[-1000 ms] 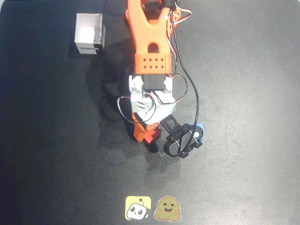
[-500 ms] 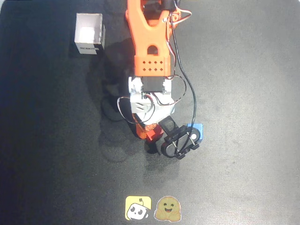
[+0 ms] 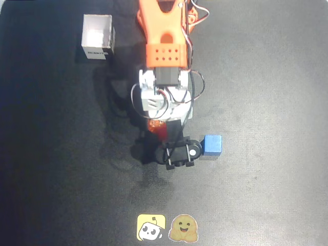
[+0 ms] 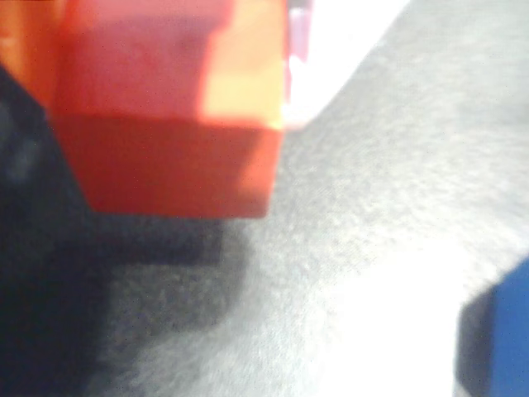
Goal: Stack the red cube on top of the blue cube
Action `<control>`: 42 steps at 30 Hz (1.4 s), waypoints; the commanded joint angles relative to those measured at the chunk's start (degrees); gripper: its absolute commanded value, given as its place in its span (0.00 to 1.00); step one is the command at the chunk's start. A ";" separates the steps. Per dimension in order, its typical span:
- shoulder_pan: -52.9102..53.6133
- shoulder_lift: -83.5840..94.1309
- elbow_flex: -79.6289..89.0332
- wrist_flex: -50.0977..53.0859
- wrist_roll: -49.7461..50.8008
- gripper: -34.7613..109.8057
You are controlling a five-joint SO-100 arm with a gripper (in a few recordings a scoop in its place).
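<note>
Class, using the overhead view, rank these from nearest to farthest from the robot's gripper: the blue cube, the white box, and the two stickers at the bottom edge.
Measured from the gripper:
1. Blue cube, just to its right.
2. Stickers, below it near the bottom edge; the yellow and brown ones are too close to call between themselves.
3. White box, far up at the upper left.

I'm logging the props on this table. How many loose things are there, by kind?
Cubes: 2, the red cube in the end effector and the blue cube
White box: 1
Stickers: 2, a yellow one and a brown one
Total: 5
</note>
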 commanded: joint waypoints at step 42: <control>-20.39 0.79 -6.50 0.44 26.28 0.24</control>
